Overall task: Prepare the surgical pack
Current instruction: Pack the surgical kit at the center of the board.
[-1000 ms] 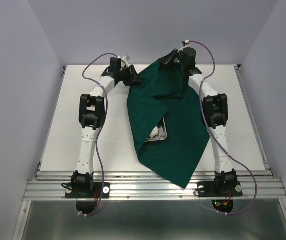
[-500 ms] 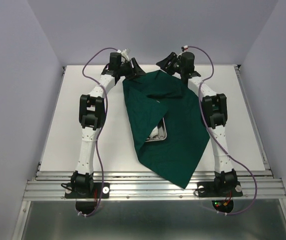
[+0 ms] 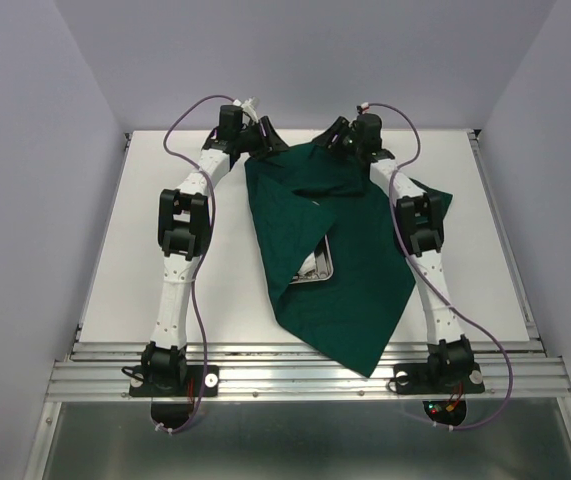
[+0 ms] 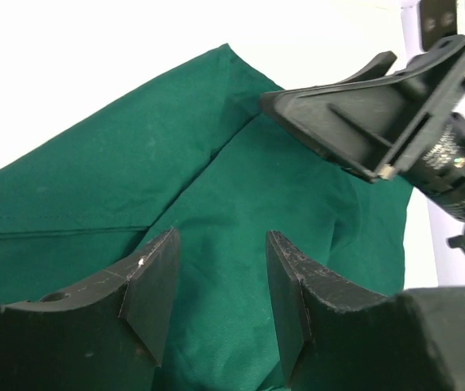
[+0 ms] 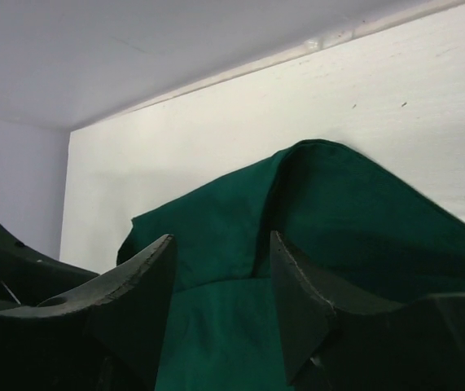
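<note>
Dark green cloth drape [image 3: 350, 260] is lying mid-bench [image 3: 145, 220], covering most of the small shiny steel tray [image 3: 317, 270]. Left fingers [image 4: 152, 285] and right fingers [image 5: 305, 301] are hovering parted over its far edge, gripping nothing. Wrapping seems underway; next calls for pinching a loose corner.

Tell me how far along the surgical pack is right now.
Done: the green drape is folded across the steel tray, hiding all but one corner of it. In hand: nothing; the left gripper and right gripper hang open over the drape's far edge. Left: the tray corner shows, and the drape's near point lies loose over the front rail, so more folds seem needed.
</note>
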Tool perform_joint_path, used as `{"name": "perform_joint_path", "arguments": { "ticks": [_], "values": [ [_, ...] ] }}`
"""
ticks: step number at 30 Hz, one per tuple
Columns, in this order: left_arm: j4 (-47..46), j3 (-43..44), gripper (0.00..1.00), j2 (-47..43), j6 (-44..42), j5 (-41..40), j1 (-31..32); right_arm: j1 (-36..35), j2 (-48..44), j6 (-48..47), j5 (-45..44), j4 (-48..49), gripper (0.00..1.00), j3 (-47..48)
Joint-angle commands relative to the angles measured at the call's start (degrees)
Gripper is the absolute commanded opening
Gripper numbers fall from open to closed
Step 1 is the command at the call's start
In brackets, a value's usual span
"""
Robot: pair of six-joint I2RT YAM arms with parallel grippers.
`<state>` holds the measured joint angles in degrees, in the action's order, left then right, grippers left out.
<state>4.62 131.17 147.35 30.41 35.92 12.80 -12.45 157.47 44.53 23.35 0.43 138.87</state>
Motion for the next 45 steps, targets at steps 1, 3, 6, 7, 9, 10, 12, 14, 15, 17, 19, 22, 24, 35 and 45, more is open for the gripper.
{"name": "perform_joint_path", "arguments": {
  "ticks": [1,3,6,7,9,10,12,14,15,17,19,22,24,35,45],
  "values": [
    [0.99,0.22,0.57,-0.22,-2.37,-1.2,-0.05,-0.3,2.93,-0.85,-0.06,0.45,0.55,4.74],
    [1.88,-0.21,0.57,-0.22,-3.43,-2.78,-0.32,-0.3,3.98,0.28,0.98,2.03,0.55,4.66],
    [2.93,-1.45,0.55,-0.05,-4.22,-4.28,-0.93,-0.82,4.95,0.47,1.08,2.56,0.55,5.36],
    [3.54,-1.62,0.55,0.13,-4.48,-4.54,-1.19,-0.82,5.13,0.47,1.51,3.0,0.55,5.36],
    [4.16,-1.36,0.55,1.35,-4.84,-4.11,-1.81,-1.35,5.65,0.64,2.13,4.14,0.54,5.54],
    [4.86,-1.1,0.55,1.88,-4.84,-4.02,-1.9,-1.87,5.92,0.64,1.96,4.32,0.54,5.88],
    [5.39,-0.14,0.55,3.29,-4.84,-3.67,-2.07,-1.88,6.53,0.38,1.96,4.23,0.54,7.46],
    [5.31,0.05,0.55,3.91,-4.75,-3.4,-2.07,-2.49,7.32,0.38,1.78,4.23,0.54,8.17],
    [5.31,0.31,0.55,4.26,-4.58,-3.05,-2.07,-2.49,7.59,0.29,1.61,4.23,0.54,8.26],
    [5.4,0.31,0.55,4.61,-4.66,-2.96,-2.07,-3.02,8.03,0.03,1.34,4.23,0.54,8.26],
    [5.57,0.4,0.55,4.79,-4.84,-3.22,-2.07,-3.02,8.29,-0.15,0.91,4.06,0.54,8.26],
    [5.66,0.4,0.55,5.23,-4.84,-2.88,-2.16,-3.55,8.64,-0.24,0.73,4.67,0.54,8.26],
    [5.66,0.49,0.55,5.49,-4.84,-2.44,-2.07,-4.07,8.82,0.11,1.34,5.9,0.52,8.17],
    [6.01,0.66,0.55,5.32,-5.36,-2.0,-2.07,-4.6,6.98,0.2,1.87,10.2,0.09,6.94],
    [6.36,-0.66,0.54,2.42,-7.3,-2.17,-2.43,-4.6,0.21,3.63,2.31,22.33,0.01,5.62]
  ]
}}
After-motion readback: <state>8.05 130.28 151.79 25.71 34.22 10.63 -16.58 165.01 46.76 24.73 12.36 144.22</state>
